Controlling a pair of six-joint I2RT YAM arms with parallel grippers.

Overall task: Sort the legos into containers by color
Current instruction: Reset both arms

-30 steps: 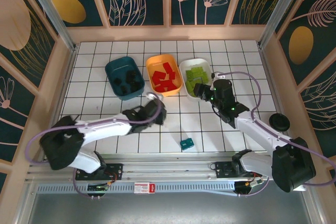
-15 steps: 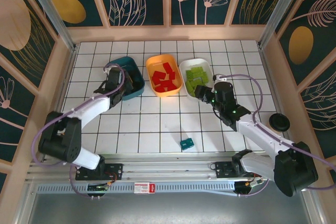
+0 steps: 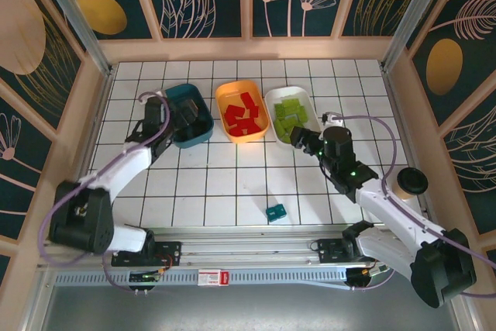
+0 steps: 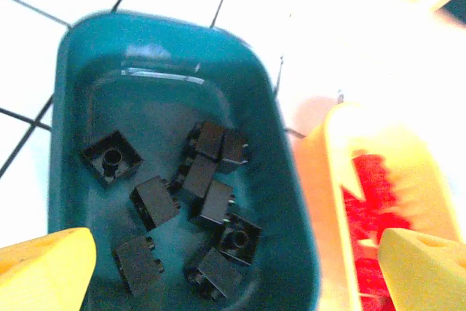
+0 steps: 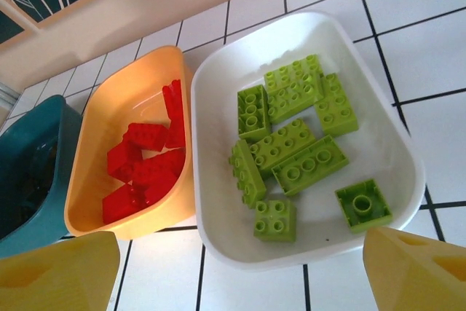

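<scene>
The black legos (image 4: 211,194), small plastic bricks with studs on top, all lie in the dark teal tub (image 4: 73,107), a low plastic tub with round corners. The red legos (image 5: 142,169), the same kind of small bricks, lie piled in the orange tub (image 5: 102,129), which has the same shape. The lime green legos (image 5: 291,143) lie in the white tub (image 5: 218,71), most of them in a bunch and one square one a bit to the side. The three tubs stand in a row at the far part of the table. The dark teal tub (image 3: 203,98) is on the left, the orange tub (image 3: 225,92) is in the middle and the white tub (image 3: 273,98) is on the right, all very close side by side.

One little teal lego (image 3: 275,212) lies alone on the white tiled table (image 3: 232,184). It is near the front edge, between the two arms and well apart from the tubs.

The left gripper (image 4: 237,253) hangs over the dark teal tub. Its yellow fingers (image 4: 44,271) are spread wide and hold nothing. The right gripper (image 5: 237,260) is just at the near side of the white tub. Its yellow fingers (image 5: 419,271) are spread wide too, with nothing between them.

A round black cup (image 3: 411,181) stands at the right side of the table, beside the right arm.
</scene>
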